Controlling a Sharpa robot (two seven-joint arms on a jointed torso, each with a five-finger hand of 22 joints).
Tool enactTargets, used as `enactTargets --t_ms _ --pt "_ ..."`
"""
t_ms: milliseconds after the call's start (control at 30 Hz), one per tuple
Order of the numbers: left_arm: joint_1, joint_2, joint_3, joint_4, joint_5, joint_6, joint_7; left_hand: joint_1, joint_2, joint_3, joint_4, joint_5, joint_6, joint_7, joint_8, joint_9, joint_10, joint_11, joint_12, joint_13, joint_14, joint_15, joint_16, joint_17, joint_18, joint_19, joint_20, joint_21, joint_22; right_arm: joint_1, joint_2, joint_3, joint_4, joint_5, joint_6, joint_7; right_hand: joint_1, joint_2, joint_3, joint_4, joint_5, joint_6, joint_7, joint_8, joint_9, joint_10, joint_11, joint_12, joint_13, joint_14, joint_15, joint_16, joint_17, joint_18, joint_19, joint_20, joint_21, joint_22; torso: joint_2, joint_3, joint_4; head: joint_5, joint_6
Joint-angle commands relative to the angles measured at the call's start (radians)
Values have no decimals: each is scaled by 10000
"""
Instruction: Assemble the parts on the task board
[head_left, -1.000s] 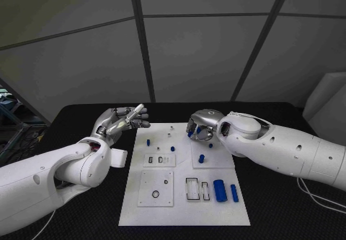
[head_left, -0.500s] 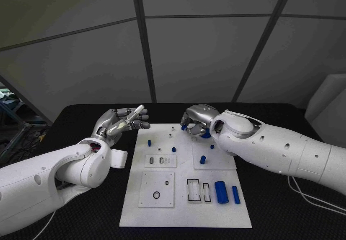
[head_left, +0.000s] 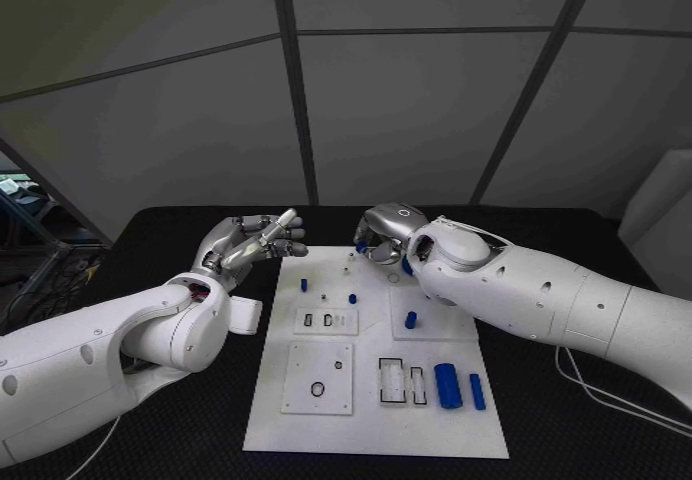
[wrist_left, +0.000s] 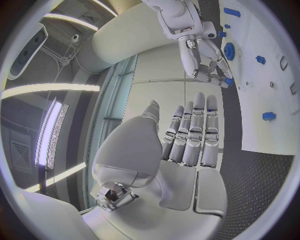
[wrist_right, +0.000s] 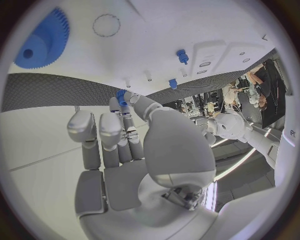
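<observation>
The white task board (head_left: 368, 420) lies mid-table with small blue parts on it: a peg (head_left: 306, 284), another peg (head_left: 353, 298), a short cylinder (head_left: 410, 320) and two larger cylinders (head_left: 447, 385) near its right edge. My right hand (head_left: 382, 238) hovers over the board's far edge. It pinches a small blue part (wrist_right: 120, 96) between thumb and a finger, close to a blue gear (wrist_right: 42, 39). My left hand (head_left: 260, 240) floats beside the board's far left corner, fingers stretched out straight, holding nothing; the palm (wrist_left: 187, 135) is bare.
The small white block (head_left: 245, 315) just left of the board is part of my left wrist. White inset plates (head_left: 315, 378) with slots and holes sit on the board's near half. A cable (head_left: 606, 395) trails along the table at the right.
My right hand has moved left along the board's far edge with the small blue part. The left hand has barely moved.
</observation>
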Motion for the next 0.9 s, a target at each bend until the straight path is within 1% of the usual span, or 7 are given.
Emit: enactTargets --t_ms 33,200,333,500,700,833,900 --pt "28 15 10 8 -75 129 35 58 5 -32 -14 -4 19 58 -62 -10 31 54 -65 -16 33 51 -38 16 -113 80 14 18 -14 34 131 4 -146 -41 12 147 -56 -72 -9 50 48 68 -2 -14 9 52 -3 -63 -4 251 -55 47 8 -79 75 3 61 9 7 7 -7 29 -13" --pt "41 16 11 16 -75 127 34 58 5 -32 -14 -4 19 58 -62 -10 31 54 -65 -16 33 51 -38 16 -113 80 14 18 -14 37 312 1 -301 -8 175 257 -61 -74 -7 56 45 64 -2 -18 8 47 -3 -67 -5 245 -53 36 -15 -77 67 4 60 3 11 22 -10 56 -27" --pt "50 16 12 24 -75 124 36 58 5 -32 -14 -4 19 58 -62 -10 31 54 -65 -16 33 51 -38 16 -113 80 14 18 -14 37 383 0 -365 0 276 299 -63 -76 -6 58 45 61 -2 -20 7 44 -3 -69 -5 245 -53 47 -2 -78 68 5 63 7 8 11 -2 54 -48" --pt "60 21 12 21 -75 109 44 58 5 -32 -14 -4 19 58 -62 -10 31 54 -65 -16 33 51 -38 16 -113 80 14 18 -14 38 512 -2 -477 1 512 286 -69 -78 -6 64 45 56 -1 -24 6 39 -1 -73 -6 243 -52 57 7 -76 61 6 62 2 18 25 -11 93 -64" --pt "66 35 12 29 -74 101 55 80 6 -31 -32 -4 31 55 -72 -9 43 52 -80 -15 34 51 -55 32 -113 81 16 12 -21 38 633 -6 -616 -22 791 240 -81 -78 0 81 37 42 4 -36 2 20 5 -84 -9 232 -48 54 -14 -74 47 9 62 -4 22 24 -6 66 -92" --pt "73 36 13 37 -74 93 62 80 6 -31 -32 -4 31 55 -72 -9 43 52 -80 -15 34 51 -55 32 -113 81 16 12 -21 38 702 -11 -716 -64 936 178 -80 -77 5 84 32 33 6 -42 0 8 7 -90 -10 226 -46 54 -20 -71 34 10 58 -15 27 27 -12 83 -90" --pt "77 37 13 44 -74 93 63 80 6 -31 -32 -4 31 55 -72 -9 43 52 -80 -15 34 51 -55 32 -113 81 16 12 -21 38 730 -13 -768 -118 980 158 -86 -81 7 91 24 22 9 -49 -2 -6 12 -96 -12 220 -43 56 -24 -72 30 12 61 -12 21 26 -13 82 -112"
